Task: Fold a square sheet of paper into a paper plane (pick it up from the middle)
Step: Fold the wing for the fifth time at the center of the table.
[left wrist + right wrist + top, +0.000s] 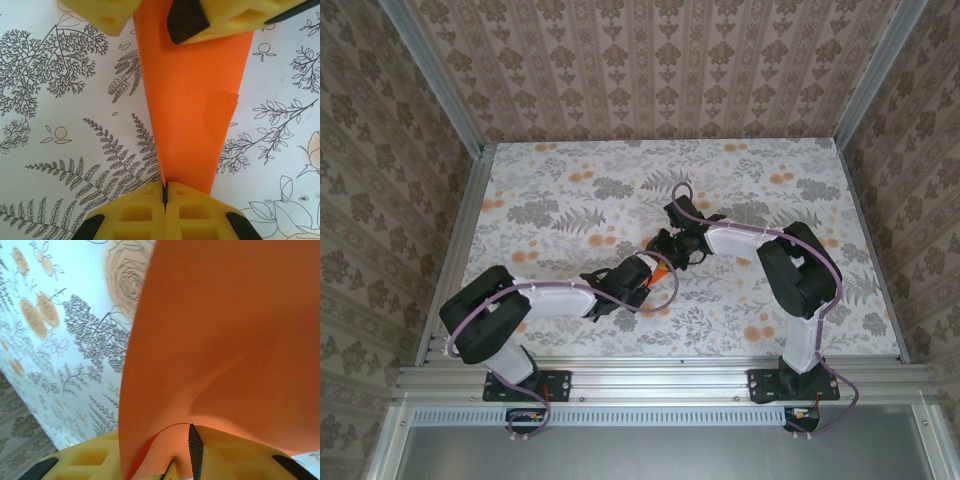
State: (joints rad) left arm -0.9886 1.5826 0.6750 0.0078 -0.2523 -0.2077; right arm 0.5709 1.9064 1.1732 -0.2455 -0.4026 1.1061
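The bright orange sheet of paper is folded into a long wedge like a paper plane, narrow at one end. It is held just above the flowered table between both arms, near the middle. My left gripper is shut on the narrow tip, its yellow fingers pressed together. My right gripper straddles the wide end with its yellow fingers still apart. In the right wrist view the paper curls down into the gap of the right gripper.
The tablecloth carries grey fern prints and pale orange flower blotches. Patterned walls with aluminium posts close in the left, right and far sides. Both arm bases sit on the near rail.
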